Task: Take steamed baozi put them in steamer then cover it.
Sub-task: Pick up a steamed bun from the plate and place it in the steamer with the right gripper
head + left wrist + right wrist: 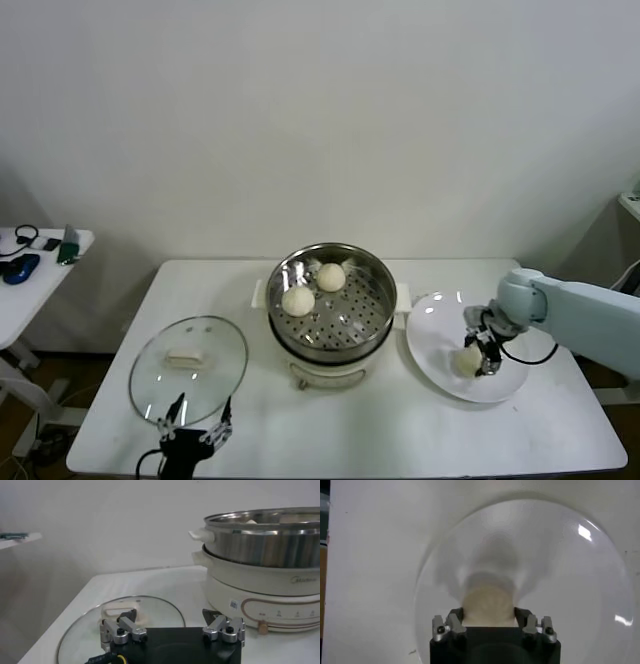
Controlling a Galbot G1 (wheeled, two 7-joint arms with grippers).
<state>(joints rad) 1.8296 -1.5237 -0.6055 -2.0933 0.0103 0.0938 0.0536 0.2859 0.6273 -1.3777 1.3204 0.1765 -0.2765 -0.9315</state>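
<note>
The steamer point(345, 325) stands at the table's middle on its white pot base and holds two baozi point(298, 300) point(331, 277). A third baozi point(468, 360) lies on the white plate point(440, 330) to the right; a fourth does not show. My right gripper point(481, 358) is down on the plate, its fingers point(455, 620) closing on both sides of that baozi point(488, 605). The glass cover point(188, 370) lies flat on the table at the left. My left gripper point(198, 428) is open and empty, just at the cover's near edge point(150, 610).
The steamer's rim and pot base point(260, 580) rise to the right of my left gripper. A small side table point(30, 262) with dark items stands at the far left. The front table edge runs close under the left gripper.
</note>
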